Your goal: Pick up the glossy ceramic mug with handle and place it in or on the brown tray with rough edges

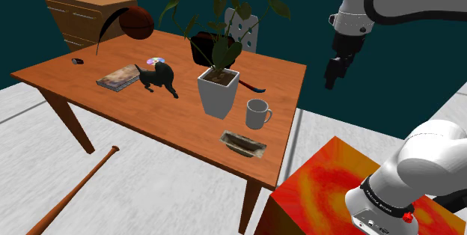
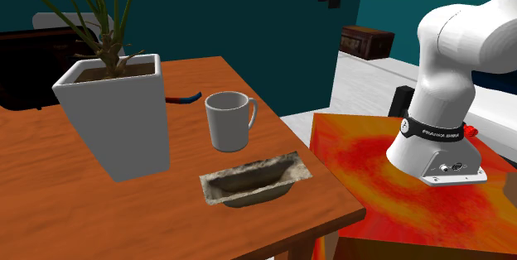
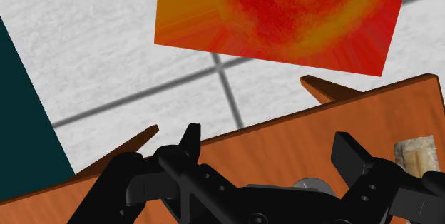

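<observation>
a wooden table (image 1: pixel 277 76) fills the left and middle of the shoulder view. near its lower right corner a plain white mug (image 1: pixel 257 114) stands upright, with its handle turned to the frame's right. just below the mug in the frame, apart from it and close to the table edge, lies a shallow grey-brown tray (image 1: pixel 243 144) with ragged rims. left of the mug stands a white square planter (image 1: pixel 218 91) with a leafy plant. further left on the table are a black dog figure (image 1: pixel 159 76), a book (image 1: pixel 118 78) and a disc (image 1: pixel 155 60). a bat (image 1: pixel 71 192) lies on the floor (image 1: pixel 150 174) at lower left.

the gripper (image 1: pixel 338 71) hangs in the air at the upper right of the shoulder view. it is well above and to the right of the mug and holds nothing.

in the wrist view the gripper (image 3: pixel 267 137) has its fingers (image 3: pixel 191 143) spread wide with nothing between them. beyond them are the table's edge, pale tiled floor and the red-orange stand (image 3: pixel 285 16). a bit of the tray (image 3: pixel 416 155) shows beside one finger.

in the second exterior view the mug (image 2: pixel 228 120) is at centre. the tray (image 2: pixel 257 180) is just below it near the table corner, and the planter (image 2: pixel 116 113) is at left. the stand (image 2: pixel 373 167), with the arm's (image 2: pixel 443 126) white base on it, is at right.
</observation>
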`<state>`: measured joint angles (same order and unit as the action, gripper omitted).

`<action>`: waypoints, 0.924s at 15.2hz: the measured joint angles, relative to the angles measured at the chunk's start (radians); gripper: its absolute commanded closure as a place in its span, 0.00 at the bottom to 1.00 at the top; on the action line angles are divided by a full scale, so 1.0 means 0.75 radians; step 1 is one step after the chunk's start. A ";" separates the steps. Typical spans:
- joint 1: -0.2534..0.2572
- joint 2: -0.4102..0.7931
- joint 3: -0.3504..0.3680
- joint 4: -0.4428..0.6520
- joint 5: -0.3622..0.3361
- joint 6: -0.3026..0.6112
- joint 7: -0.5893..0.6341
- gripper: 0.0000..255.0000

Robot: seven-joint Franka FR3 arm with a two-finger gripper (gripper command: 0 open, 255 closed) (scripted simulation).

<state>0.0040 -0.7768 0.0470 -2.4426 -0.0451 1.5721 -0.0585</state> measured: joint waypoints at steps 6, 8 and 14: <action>0.027 0.136 0.064 -0.010 0.045 0.152 0.070 0.00; 0.037 0.216 0.094 -0.004 0.061 0.230 0.102 0.00; 0.057 0.479 0.175 0.054 0.080 0.448 0.191 0.00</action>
<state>0.0468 -0.4175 0.1781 -2.4019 0.0151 1.9082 0.0850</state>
